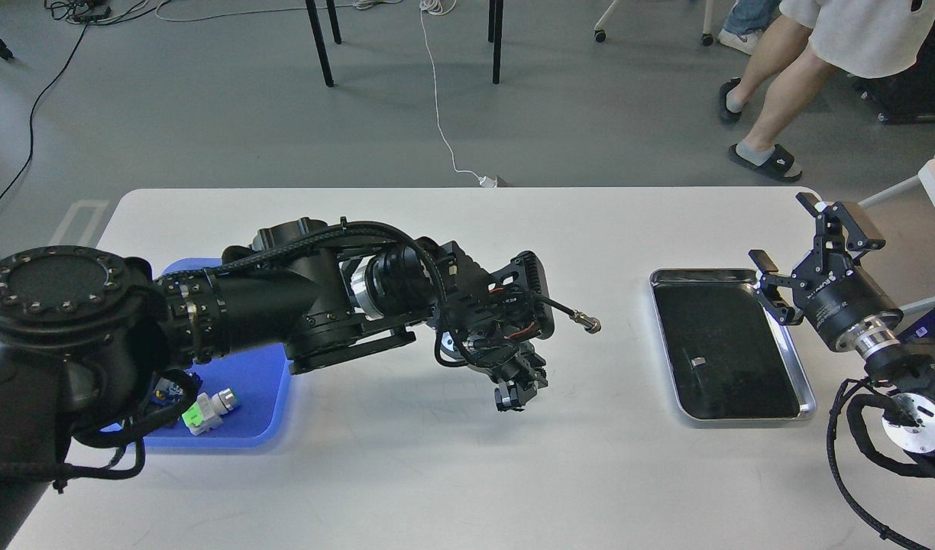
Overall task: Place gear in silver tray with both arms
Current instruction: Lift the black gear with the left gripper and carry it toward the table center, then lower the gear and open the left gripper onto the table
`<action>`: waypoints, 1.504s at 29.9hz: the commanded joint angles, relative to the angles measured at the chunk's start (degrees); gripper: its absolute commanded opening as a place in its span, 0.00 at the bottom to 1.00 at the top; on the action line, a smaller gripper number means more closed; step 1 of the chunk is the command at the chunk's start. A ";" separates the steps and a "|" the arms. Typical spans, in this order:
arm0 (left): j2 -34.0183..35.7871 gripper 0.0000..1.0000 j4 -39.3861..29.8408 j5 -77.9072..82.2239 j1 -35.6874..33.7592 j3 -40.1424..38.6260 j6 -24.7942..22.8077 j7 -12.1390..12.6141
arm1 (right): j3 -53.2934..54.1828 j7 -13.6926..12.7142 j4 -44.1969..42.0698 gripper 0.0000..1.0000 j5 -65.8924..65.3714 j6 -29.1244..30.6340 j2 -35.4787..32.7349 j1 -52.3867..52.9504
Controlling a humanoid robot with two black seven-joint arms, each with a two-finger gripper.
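White, matte tabletop (406, 473) with rounded far corners, standing on a smooth grey floor (208, 114). Behind it: black chair legs (320, 46), a white cable (439, 114) trailing to a plug near the far edge, black cables at upper left, and a person's bare legs in dark sandals (765, 114) at upper right.

Silver tray (806, 382) on the right part of the tabletop: rectangular, shiny metal, rounded corners, raised rim, dark mirror-like bottom holding one small pale glint or piece, too small to name. Blue plastic tray (261, 397) at the left, flat and rounded, largely hidden under the left arm, carrying a small green-and-white part (208, 411).

Left tool (517, 393) pointing down near the middle of the tabletop, well apart from the silver tray; dark and end-on, so cannot tell whether open or closed, nor whether anything is gripped. Silvery round shape just visible behind the wrist, unclear.

Right tool (815, 252) at the silver tray's far right corner, fingers spread apart, gripping nothing.
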 commanded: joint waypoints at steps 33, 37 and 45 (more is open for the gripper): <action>0.00 0.96 0.59 -20.21 1.22 -14.57 0.00 0.00 | 0.09 0.00 0.35 0.99 -0.01 0.00 -0.08 0.00; 5.07 0.98 0.50 -38.11 4.11 -18.37 0.00 0.00 | 0.09 0.00 0.44 0.99 -0.01 0.09 -0.08 -0.09; 18.36 0.98 0.33 -73.04 13.78 -20.47 6.38 0.00 | 0.00 0.00 0.44 0.99 -0.10 0.35 0.45 0.00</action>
